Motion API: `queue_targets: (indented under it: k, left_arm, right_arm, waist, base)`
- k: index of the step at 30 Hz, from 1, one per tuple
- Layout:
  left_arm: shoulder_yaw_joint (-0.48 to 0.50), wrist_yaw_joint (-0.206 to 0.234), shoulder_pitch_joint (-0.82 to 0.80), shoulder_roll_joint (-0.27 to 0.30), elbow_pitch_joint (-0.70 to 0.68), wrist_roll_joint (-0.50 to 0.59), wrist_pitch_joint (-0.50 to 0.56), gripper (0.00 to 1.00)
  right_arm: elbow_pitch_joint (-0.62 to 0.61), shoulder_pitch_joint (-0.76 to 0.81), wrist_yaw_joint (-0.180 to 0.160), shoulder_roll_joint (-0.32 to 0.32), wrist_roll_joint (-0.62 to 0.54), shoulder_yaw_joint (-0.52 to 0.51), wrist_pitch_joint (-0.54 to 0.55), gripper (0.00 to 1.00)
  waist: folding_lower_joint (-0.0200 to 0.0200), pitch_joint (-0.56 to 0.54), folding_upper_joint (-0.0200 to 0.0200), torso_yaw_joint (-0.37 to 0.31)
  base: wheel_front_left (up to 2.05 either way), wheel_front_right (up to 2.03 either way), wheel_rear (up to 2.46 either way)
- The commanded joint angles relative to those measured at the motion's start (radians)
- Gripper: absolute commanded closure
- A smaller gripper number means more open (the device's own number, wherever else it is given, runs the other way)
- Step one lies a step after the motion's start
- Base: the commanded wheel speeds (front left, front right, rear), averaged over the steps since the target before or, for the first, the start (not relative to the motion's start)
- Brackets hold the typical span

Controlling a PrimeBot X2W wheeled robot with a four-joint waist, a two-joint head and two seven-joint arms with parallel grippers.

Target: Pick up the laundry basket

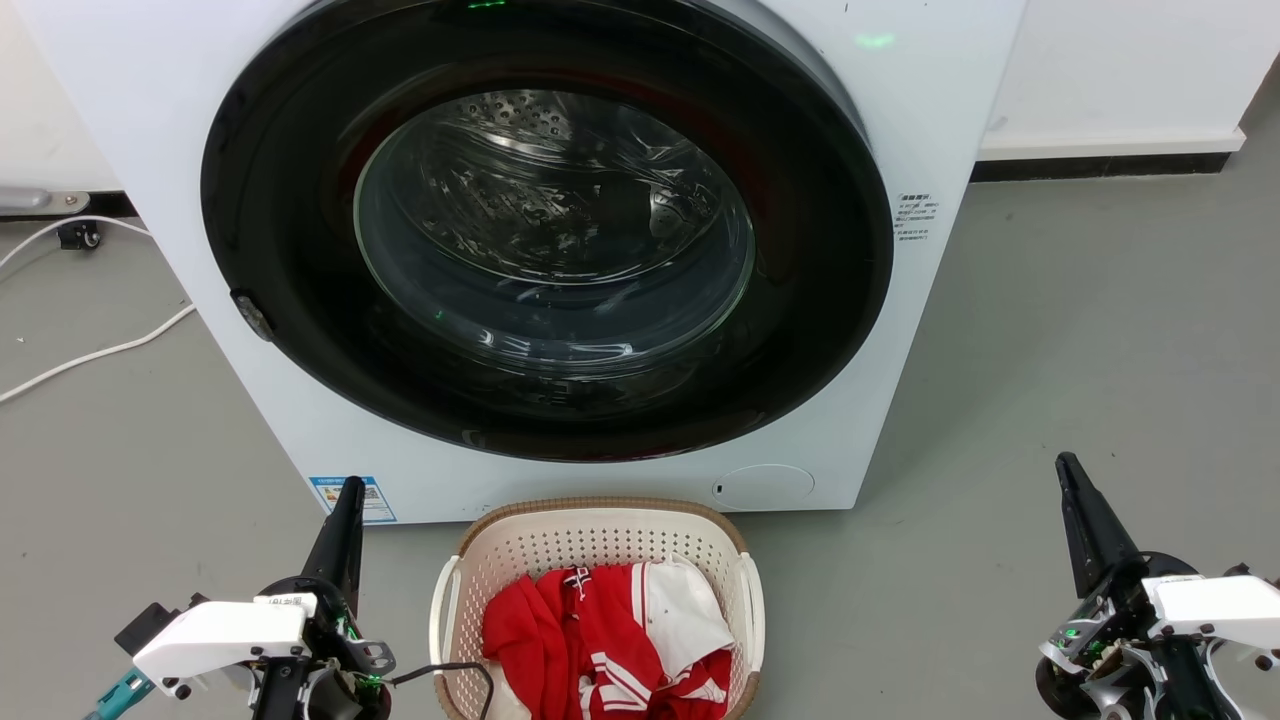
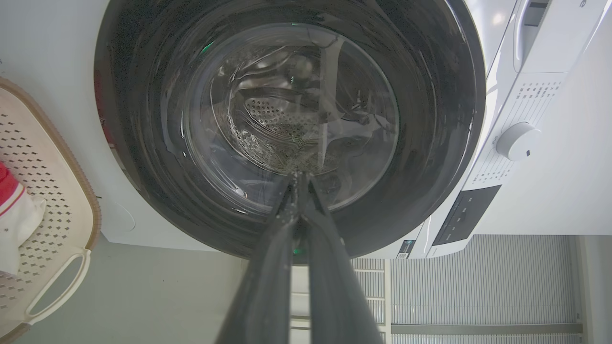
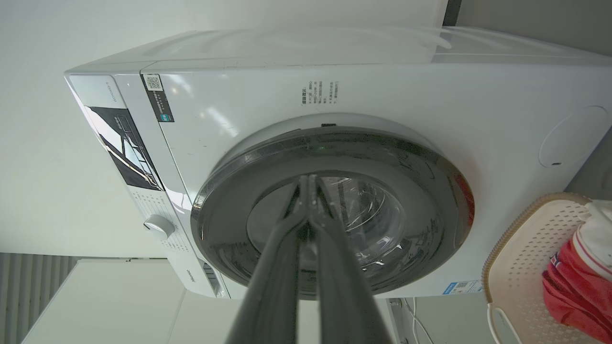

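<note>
The laundry basket stands on the floor at 6 o'clock in the head view, close in front of the washing machine, whose round door is at 12 o'clock. A red and white garment lies heaped inside it. Its white handles sit at its 9 o'clock and 3 o'clock sides.

The likeliest trouble is an uneven lift. If only one handle were gripped, or one side rose first, the basket would probably tilt and spill the clothing. The handles look smooth and the fingers are slim, so a shallow grip might slip. A thin black cable crosses the basket's 8 o'clock corner near the left claw and could snag on the rim. The basket is close to the machine, so a forward swing could knock its far rim against the front panel.

The left claw is near the basket's 9 o'clock side, and the right claw is well apart at 3 o'clock. Both point toward 12 o'clock. On each, the fingertips are pressed together, holding nothing and touching nothing. The wrist views show this for the left and the right. Both would have to open and turn inward.
</note>
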Motion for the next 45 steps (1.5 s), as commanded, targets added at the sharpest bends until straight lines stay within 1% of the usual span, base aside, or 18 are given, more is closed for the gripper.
queue_targets:
  k: [1,32,33,40,45]
  left_arm:
    - [0.000,-0.003,-0.008,0.003,0.001,0.000,0.003,1.00]
    - [0.000,-0.003,-0.008,0.003,0.001,0.000,0.003,1.00]
    - [0.000,0.000,0.000,0.000,-0.001,0.000,-0.001,0.00]
    - [-0.011,0.001,0.013,-0.002,-0.014,0.023,-0.030,0.00]
    - [-0.009,0.001,0.015,-0.001,-0.033,0.112,-0.055,0.00]
  right_arm:
    - [0.000,-0.011,0.000,0.003,-0.006,-0.002,0.002,1.00]
    - [0.000,-0.011,0.000,0.004,-0.008,-0.003,0.003,1.00]
    - [0.000,0.000,0.000,0.001,-0.001,-0.001,0.001,0.00]
    - [0.004,0.014,0.000,0.003,-0.032,0.003,-0.028,0.00]
    - [-0.016,0.015,0.000,0.003,-0.116,0.001,-0.053,0.00]
  waist:
    - [0.0000,0.000,0.0000,0.000]
    - [0.0000,0.000,0.0000,0.000]
    - [0.0000,0.000,0.0000,0.000]
    - [0.0000,0.001,0.0000,0.000]
    - [0.0000,0.002,0.0000,0.000]
  base:
    - [0.00,0.00,0.00]
    - [0.00,0.00,0.00]
    - [0.00,0.00,0.00]
    - [0.00,0.00,0.00]
    - [0.00,0.00,0.00]
